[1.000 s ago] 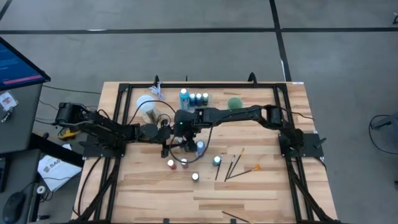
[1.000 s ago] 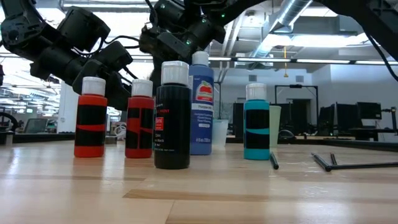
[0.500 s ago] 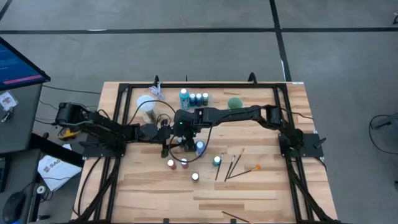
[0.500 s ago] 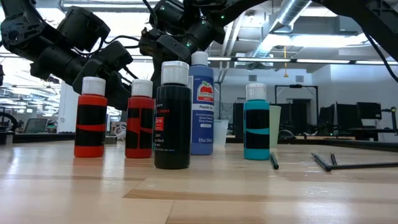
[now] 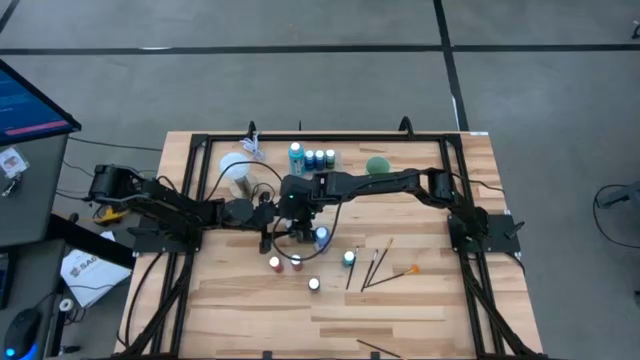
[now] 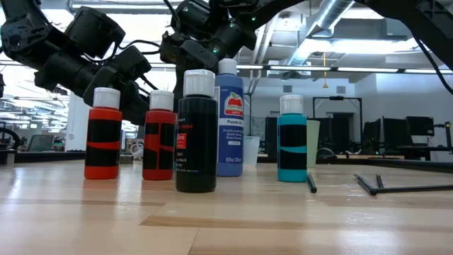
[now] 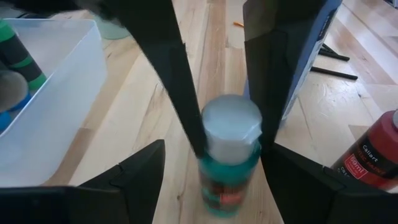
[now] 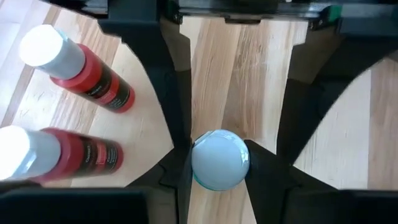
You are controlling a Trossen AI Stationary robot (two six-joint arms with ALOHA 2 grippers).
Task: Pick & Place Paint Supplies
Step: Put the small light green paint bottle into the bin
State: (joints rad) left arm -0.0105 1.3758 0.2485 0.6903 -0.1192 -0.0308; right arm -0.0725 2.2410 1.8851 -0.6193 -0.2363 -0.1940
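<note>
My right gripper (image 5: 300,234) points down at mid-table and is shut on a teal paint bottle (image 7: 227,163) with a white cap (image 8: 219,158). My left gripper (image 7: 216,148) reaches in level from the table's left. It is open, with its fingers wide on either side of that bottle and not touching it. A blue labelled bottle (image 6: 228,120) stands just beside them. Two red bottles (image 6: 103,134) (image 6: 160,134), a black one (image 6: 196,134) and another teal one (image 6: 291,138) stand upright nearer the table's front edge. Brushes (image 5: 375,265), one orange-tipped (image 5: 408,269), lie to the right. My right gripper pinches the teal bottle between its two fingers at the white cap and the neck just under it (image 7: 205,146). The fingers (image 8: 181,158) come from above, pointing down. The bottle is roughly upright below them. I cannot tell whether its base is on the table.
A clear tray (image 7: 56,106) at the table's far side holds several bottles (image 5: 310,158). A green cup (image 5: 377,165) stands to the right of it and a white object (image 5: 235,165) to the left. A black frame (image 5: 200,150) runs along the table's edges.
</note>
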